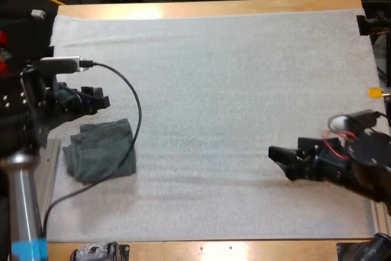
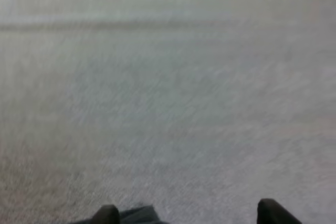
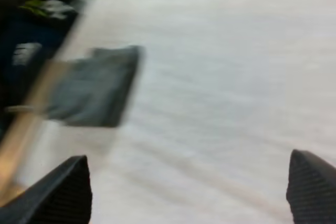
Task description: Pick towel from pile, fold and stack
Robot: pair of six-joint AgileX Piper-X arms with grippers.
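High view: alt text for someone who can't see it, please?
A dark grey-green towel lies at the left of the white mat, the open left claw just beyond it. The open right claw hangs over the mat far right.

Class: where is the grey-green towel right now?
In the high view the towel lies at the left side of the mat, close beside the left gripper.

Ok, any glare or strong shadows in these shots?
High view: a bright glare patch on the far wooden edge of the table, and a faint shadow band on the mat beside the right hand. Right wrist view: the mat turns near white past the towel. Left wrist view: even light, no glare.
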